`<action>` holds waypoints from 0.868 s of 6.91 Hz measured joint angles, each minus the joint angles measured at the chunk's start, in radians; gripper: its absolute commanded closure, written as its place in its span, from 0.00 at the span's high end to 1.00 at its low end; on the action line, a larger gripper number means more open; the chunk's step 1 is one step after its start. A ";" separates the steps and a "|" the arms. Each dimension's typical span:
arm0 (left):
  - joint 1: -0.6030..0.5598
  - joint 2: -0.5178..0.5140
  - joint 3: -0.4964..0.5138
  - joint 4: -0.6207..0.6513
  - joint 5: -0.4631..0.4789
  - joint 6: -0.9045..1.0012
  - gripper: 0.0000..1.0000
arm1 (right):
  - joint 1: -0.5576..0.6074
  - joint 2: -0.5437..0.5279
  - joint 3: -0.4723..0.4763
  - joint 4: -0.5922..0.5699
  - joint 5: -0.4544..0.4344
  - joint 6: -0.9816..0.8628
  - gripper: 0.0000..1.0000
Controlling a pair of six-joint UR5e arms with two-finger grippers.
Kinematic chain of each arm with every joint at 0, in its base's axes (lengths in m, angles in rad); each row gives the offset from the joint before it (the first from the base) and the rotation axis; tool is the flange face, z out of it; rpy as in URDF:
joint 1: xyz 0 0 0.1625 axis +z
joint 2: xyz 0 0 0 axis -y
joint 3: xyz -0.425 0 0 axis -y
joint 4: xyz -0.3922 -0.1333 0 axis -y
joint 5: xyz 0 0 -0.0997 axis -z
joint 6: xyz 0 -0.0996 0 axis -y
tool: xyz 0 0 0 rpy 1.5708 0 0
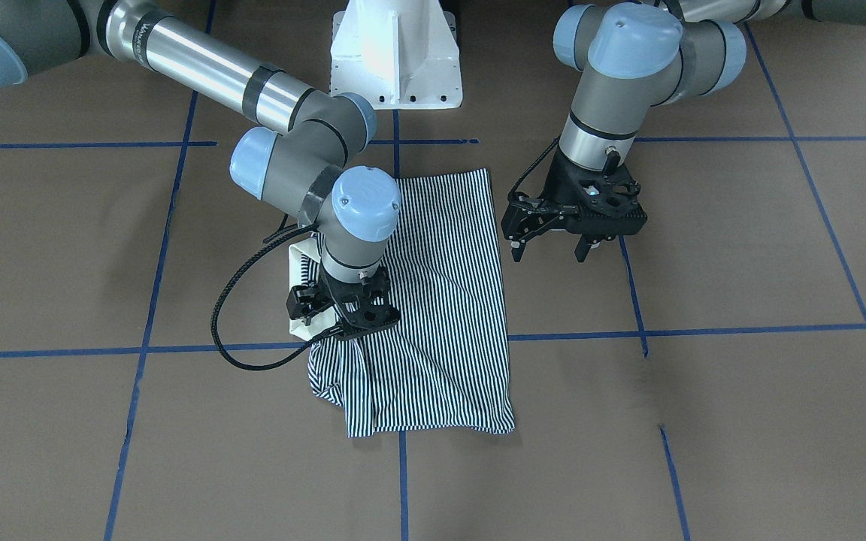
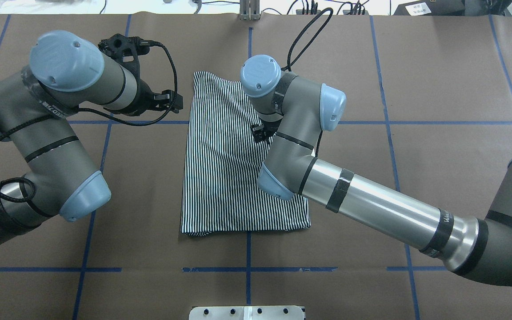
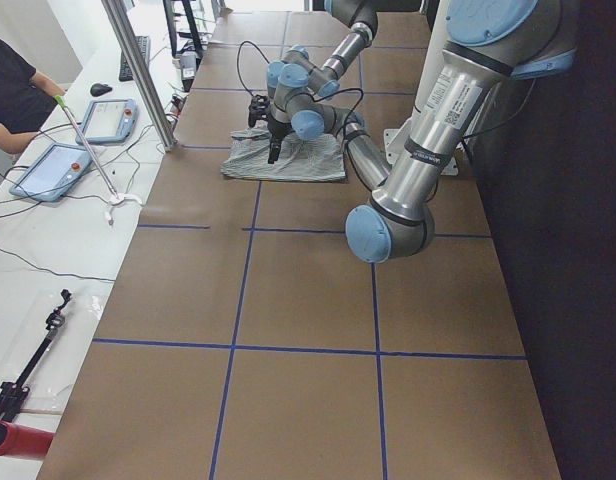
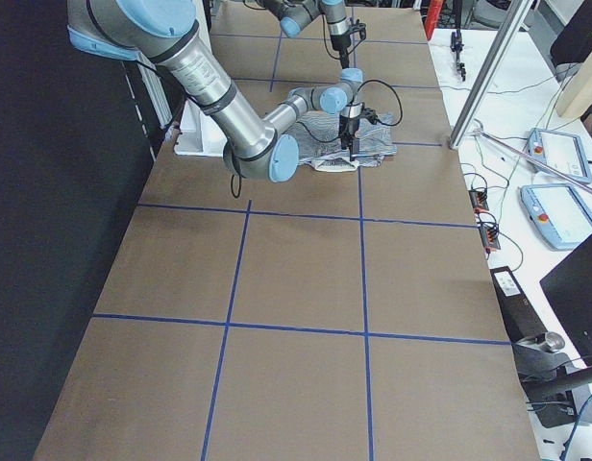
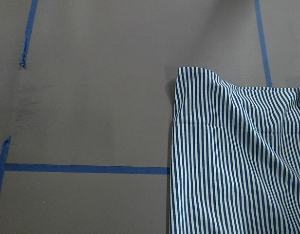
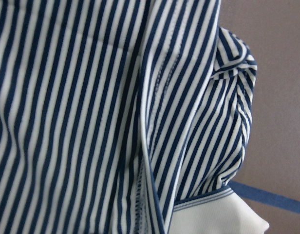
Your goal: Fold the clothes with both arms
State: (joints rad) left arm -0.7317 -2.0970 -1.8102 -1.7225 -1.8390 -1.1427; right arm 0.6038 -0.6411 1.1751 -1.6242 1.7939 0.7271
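Brown counter (image 1: 741, 263) marked with blue tape lines. Right arm (image 1: 200, 68) reaches in over the shirt; left arm (image 1: 628, 45) stands beside it. Striped polo shirt (image 1: 448, 300) lies folded into a long rectangle at the middle of the counter, just in front of the white pedestal base (image 1: 395, 52). Left end effector (image 1: 549, 254) hovers over bare counter beside the shirt, fingers apart. Right end effector (image 1: 339, 319) presses into the bunched edge by the cream collar (image 1: 299, 263); I cannot tell whether its fingers are closed.
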 measured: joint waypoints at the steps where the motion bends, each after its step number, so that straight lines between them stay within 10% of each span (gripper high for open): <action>1: 0.001 0.000 0.001 0.000 0.000 0.000 1.00 | 0.001 -0.006 0.000 0.000 -0.004 -0.001 1.00; 6: 0.005 -0.001 0.005 -0.001 -0.002 -0.008 1.00 | 0.152 -0.135 0.086 -0.018 0.002 -0.147 1.00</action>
State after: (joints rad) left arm -0.7268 -2.0979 -1.8048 -1.7230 -1.8406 -1.1511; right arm 0.7558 -0.7758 1.2611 -1.6417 1.7955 0.5803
